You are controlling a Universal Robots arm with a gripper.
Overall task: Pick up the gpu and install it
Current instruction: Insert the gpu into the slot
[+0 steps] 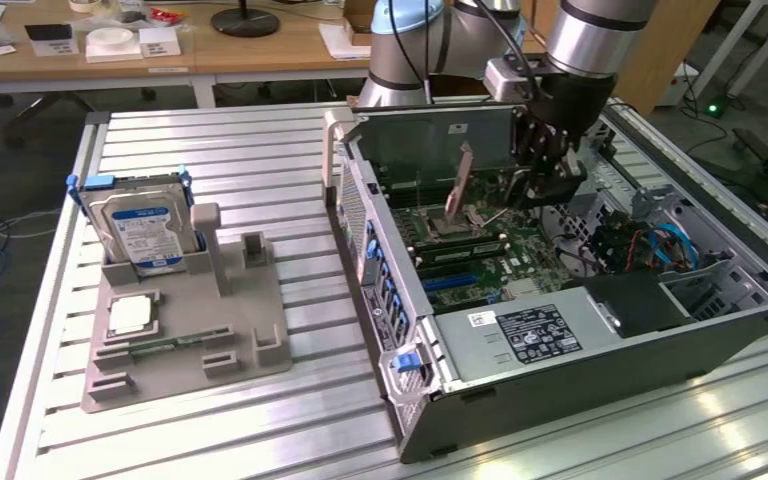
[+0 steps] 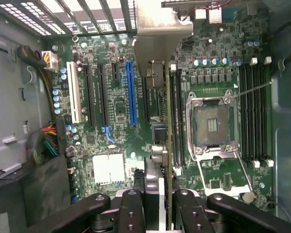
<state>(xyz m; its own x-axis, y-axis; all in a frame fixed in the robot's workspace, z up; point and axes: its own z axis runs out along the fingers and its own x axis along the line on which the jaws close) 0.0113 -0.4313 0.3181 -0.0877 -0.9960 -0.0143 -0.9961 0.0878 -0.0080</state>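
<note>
A robot arm is reaching down into an open computer case (image 1: 704,330) lying on its side on a ribbed metal tabletop (image 1: 224,150). Its fingers (image 2: 186,213) are gripping the gpu (image 2: 168,121) edge-on, holding the thin card upright above the motherboard (image 2: 116,97), between a blue expansion slot (image 2: 130,92) and the empty processor socket (image 2: 211,126). The card's silver bracket (image 2: 157,24) is at its far end. Outside the case, a hard drive (image 1: 141,232) with a blue label is standing in a gray holder (image 1: 211,340). A white-and-black sticker on the power supply (image 1: 531,335) is too small to read.
</note>
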